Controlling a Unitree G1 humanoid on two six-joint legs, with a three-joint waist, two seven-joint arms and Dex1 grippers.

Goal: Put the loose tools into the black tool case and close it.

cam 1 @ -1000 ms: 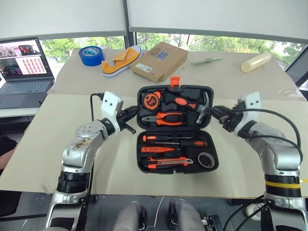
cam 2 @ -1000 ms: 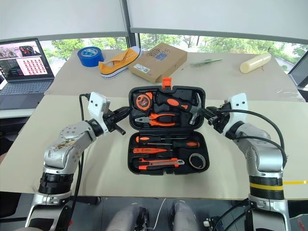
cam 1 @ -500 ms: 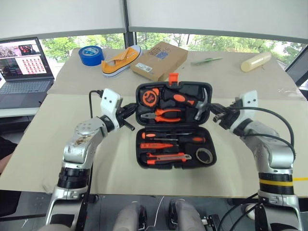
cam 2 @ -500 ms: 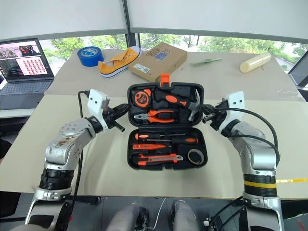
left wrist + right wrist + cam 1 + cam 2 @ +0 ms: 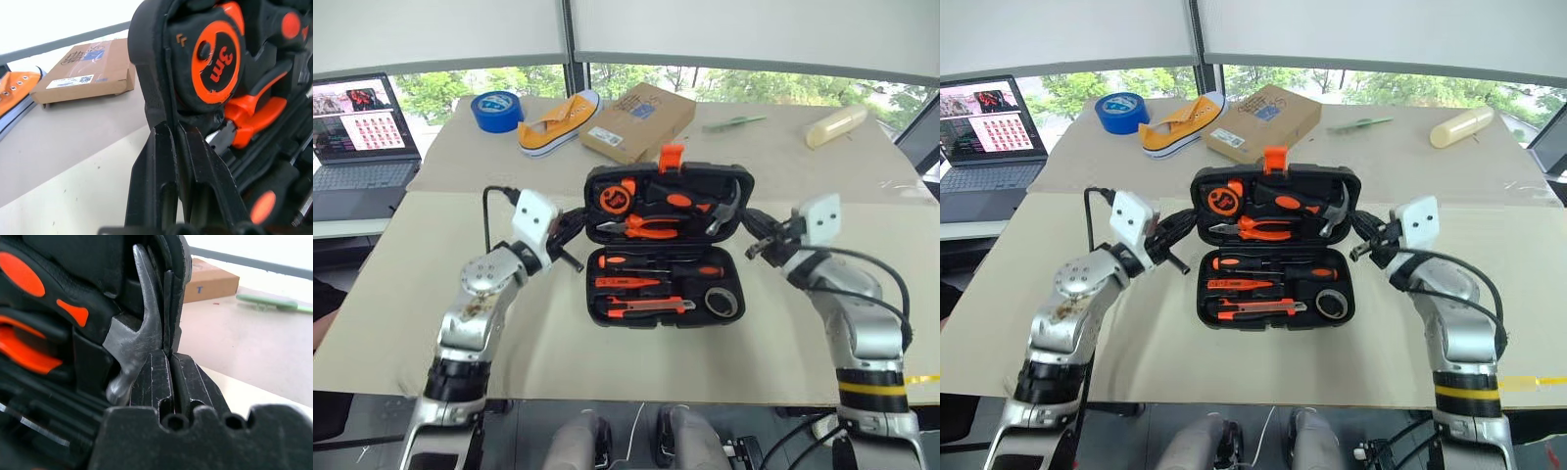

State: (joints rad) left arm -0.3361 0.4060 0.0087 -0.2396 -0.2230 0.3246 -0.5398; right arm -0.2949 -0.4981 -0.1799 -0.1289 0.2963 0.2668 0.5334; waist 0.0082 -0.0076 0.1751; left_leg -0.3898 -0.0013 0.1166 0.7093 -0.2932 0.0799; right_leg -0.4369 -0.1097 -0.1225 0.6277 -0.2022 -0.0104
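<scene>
Plastic shell: we judge the black moulded-plastic hinged tool case (image 5: 667, 245) to be stiff and fairly heavy with its steel load, smooth at the rims, so it could slip from a thin pinch.
Where it sits: it lies open in the middle of the pale tabletop (image 5: 391, 284), its lid half (image 5: 668, 204) tilted up from the hinge, the orange latch (image 5: 671, 157) on top.
Contents: the orange-and-black screwdrivers (image 5: 661, 267), the utility knife (image 5: 646, 307) and the small dark grey tape roll (image 5: 722, 302) all sit in the lower half's slots; a tape measure (image 5: 211, 58), pliers (image 5: 646, 226) and a steel hammer head (image 5: 136, 338) fill the lid.
Our left gripper (image 5: 576, 224): fingers (image 5: 156, 181) clenched on the lid's left rim.
Our right gripper (image 5: 753, 235): fingers (image 5: 152, 382) clenched on the lid's right rim, beside the hammer head.
Where to hold: we judge these two side rims right for swinging the lid evenly.
Risk: we think uneven lifting could twist the hinge, or a proud tool could stop the latch.
Around: a blue tape roll (image 5: 498, 111), an orange canvas shoe (image 5: 555, 119), a brown cardboard box (image 5: 637, 120) and a laptop (image 5: 362, 147) lie well apart from the case; nothing blocks the lid's swing.
</scene>
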